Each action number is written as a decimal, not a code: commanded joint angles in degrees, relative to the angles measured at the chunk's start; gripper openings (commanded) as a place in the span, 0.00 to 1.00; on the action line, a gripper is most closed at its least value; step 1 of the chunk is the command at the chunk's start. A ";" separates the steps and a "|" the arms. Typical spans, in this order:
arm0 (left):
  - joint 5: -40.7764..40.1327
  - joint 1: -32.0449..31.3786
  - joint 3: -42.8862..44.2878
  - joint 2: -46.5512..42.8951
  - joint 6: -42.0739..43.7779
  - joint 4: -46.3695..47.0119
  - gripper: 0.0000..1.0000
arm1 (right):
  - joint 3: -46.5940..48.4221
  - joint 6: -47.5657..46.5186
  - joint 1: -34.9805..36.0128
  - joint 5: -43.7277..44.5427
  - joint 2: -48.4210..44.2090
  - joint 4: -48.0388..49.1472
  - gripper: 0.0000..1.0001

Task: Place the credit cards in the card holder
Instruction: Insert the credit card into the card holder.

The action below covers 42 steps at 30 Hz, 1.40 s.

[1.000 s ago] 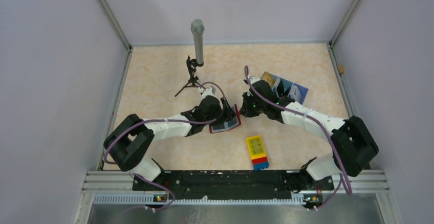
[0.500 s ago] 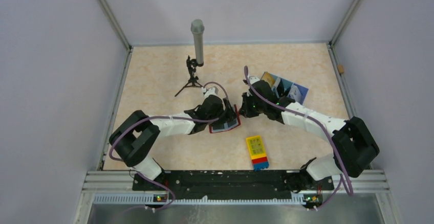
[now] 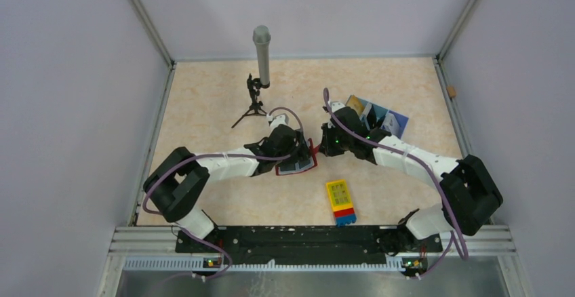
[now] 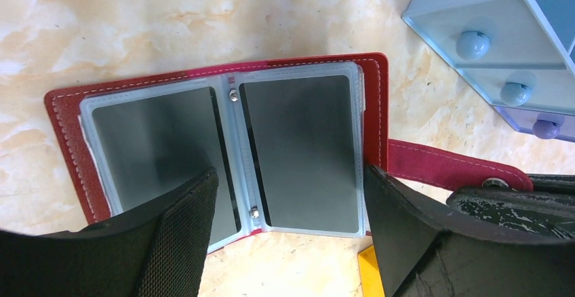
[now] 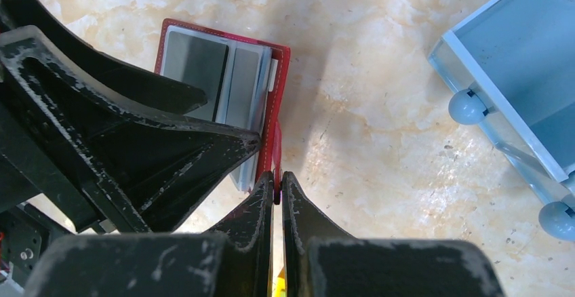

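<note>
Card holder (image 4: 230, 141), spread open and pocket-side up near the middle of the worktop (image 3: 203, 107), a little toward its near edge. Anchored there by its red closure tab (image 4: 447, 165), pinched between the closed fingers of the right gripper (image 5: 278, 178), seemingly to keep the cover from folding back or sliding about. Left gripper (image 4: 290, 175) poised low over the open leaves, jaws spread wide with nothing held, one finger above the left pocket, the other at the right-hand edge of the cover; hard to tell whether touching or just above. Looks like a stance meant to flatten or steady the leaves ahead of loading a pocket. Dark panels behind both clear blue-grey pockets: cards seated or plain lining, impossible to say. Loose credit cards: none made out for certain in any view, only a sliver of yellow at the bottom of both wrist views, too cropped to name. Light-blue tray (image 3: 380, 117) toward the right edge of the worktop, beyond the right gripper and apart from the card holder. Yellow, red and blue block (image 3: 341, 202) between card holder and near edge. Microphone (image 3: 261, 46) on a small tripod toward the far edge, out of the action.
</note>
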 commanded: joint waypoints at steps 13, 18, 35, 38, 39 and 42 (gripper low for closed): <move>-5.09 0.08 -2.03 -5.72 1.90 -3.95 0.81 | 2.85 -0.56 0.96 3.74 -1.49 -0.85 0.00; -5.60 0.12 -3.03 -6.83 1.74 -4.12 0.83 | 3.14 -0.54 0.95 4.19 -1.08 -1.23 0.00; -9.26 0.17 -5.24 -10.27 1.90 -6.41 0.88 | 3.34 -0.58 0.95 4.82 -0.52 -1.66 0.00; -10.42 0.25 -5.04 -10.85 2.36 -7.92 0.88 | 3.25 -0.49 0.95 4.83 -0.59 -1.54 0.00; -10.61 0.23 -5.21 -11.14 2.35 -7.78 0.88 | 3.19 -0.40 0.95 4.83 -0.58 -1.55 0.00; -8.70 0.23 -6.90 -12.07 2.80 -3.69 0.88 | 3.07 -0.43 0.95 4.83 -0.59 -1.67 0.00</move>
